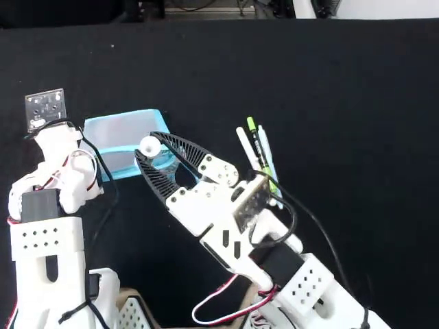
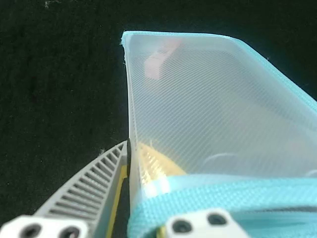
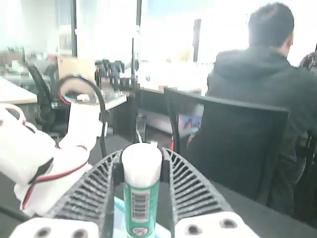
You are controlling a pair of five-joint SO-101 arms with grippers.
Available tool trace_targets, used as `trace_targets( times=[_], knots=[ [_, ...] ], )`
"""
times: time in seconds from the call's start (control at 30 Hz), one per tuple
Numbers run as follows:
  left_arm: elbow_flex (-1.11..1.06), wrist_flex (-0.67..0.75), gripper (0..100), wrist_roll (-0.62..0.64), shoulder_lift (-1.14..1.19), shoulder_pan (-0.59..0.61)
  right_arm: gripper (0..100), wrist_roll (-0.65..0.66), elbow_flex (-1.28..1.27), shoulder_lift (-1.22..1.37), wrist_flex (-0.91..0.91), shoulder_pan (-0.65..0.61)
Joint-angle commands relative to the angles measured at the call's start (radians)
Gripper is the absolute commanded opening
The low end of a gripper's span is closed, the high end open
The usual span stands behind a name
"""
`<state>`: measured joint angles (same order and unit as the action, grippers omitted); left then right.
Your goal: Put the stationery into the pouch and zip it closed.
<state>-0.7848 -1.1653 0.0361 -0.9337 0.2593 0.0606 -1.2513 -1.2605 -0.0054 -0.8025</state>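
A translucent pouch (image 1: 123,133) with a teal zipper edge lies on the black table at the left. My left gripper (image 2: 132,147) is shut on the pouch's left edge (image 2: 208,198), one ribbed finger (image 2: 91,198) outside and the other showing yellow through the mesh inside. My right gripper (image 1: 144,147) is shut on a glue stick (image 1: 149,144) and holds it upright over the pouch's right end. The right wrist view shows the stick's white cap and green body (image 3: 141,198) clamped between the fingers (image 3: 190,193). Three pens (image 1: 258,154) lie side by side on the table, right of the pouch.
The left arm's base (image 1: 44,253) stands at the front left and the right arm's base (image 1: 309,288) at the front right. Loose red and white cables (image 1: 219,308) hang between them. Black tabletop (image 1: 343,103) stretches to the back and right.
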Motion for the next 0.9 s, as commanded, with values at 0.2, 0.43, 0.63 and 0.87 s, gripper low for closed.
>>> trace_targets(
  times=[0.2, 0.43, 0.63, 0.87],
  knots=[
    [0.004, -0.003, 3, 0.006, -0.012, 0.007, 1.1, -0.006, 0.018, 0.265, -0.238, -0.003],
    [0.004, -0.003, 3, 0.006, -0.012, 0.004, 1.1, -0.006, -0.002, 0.317, -0.282, -0.002],
    [0.004, -0.003, 3, 0.006, -0.012, 0.007, 1.1, -0.006, -0.076, 0.315, -0.288, 0.000],
    [0.004, -0.003, 3, 0.006, -0.012, 0.010, 1.1, -0.006, -0.133, 0.312, -0.282, 0.084]
  ],
)
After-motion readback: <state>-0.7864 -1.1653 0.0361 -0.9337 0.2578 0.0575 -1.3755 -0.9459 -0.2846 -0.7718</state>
